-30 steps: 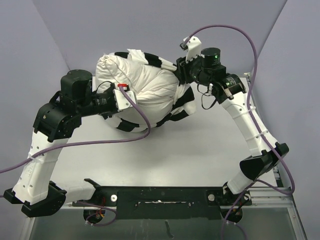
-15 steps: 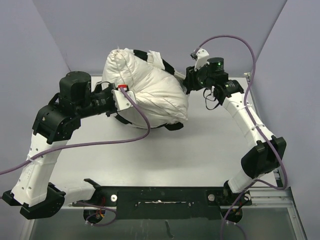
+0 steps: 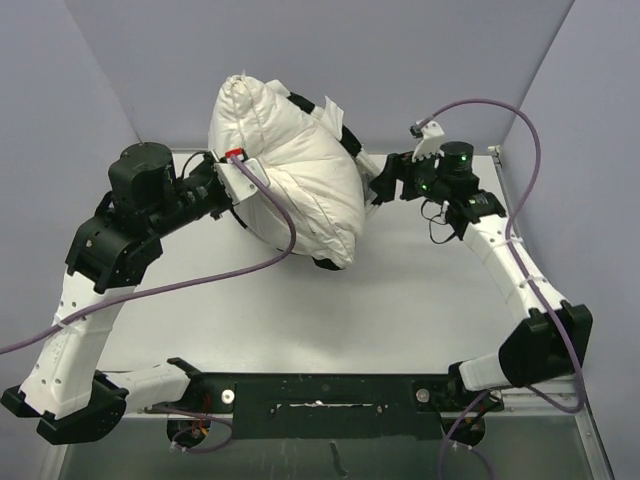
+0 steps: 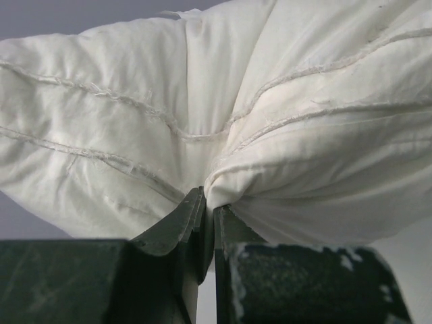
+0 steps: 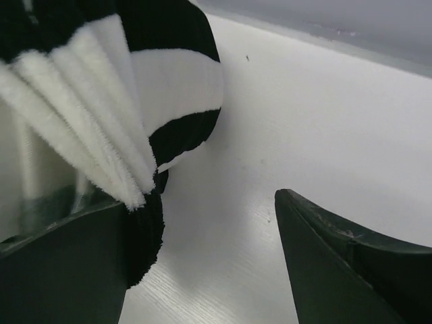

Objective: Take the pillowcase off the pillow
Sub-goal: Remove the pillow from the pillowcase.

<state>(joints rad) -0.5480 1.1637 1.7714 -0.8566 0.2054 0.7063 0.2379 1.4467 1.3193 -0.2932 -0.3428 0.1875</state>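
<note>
Pillow lifted higher than before, left claw pinched tight on its white cloth, right claw moved right, wide open, striped pillowcase touching one finger.

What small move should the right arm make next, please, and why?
Probably shift the right gripper onto the pillowcase and close: its jaws stand open with striped folds beside one finger, while the left gripper pinches the pillow.
</note>
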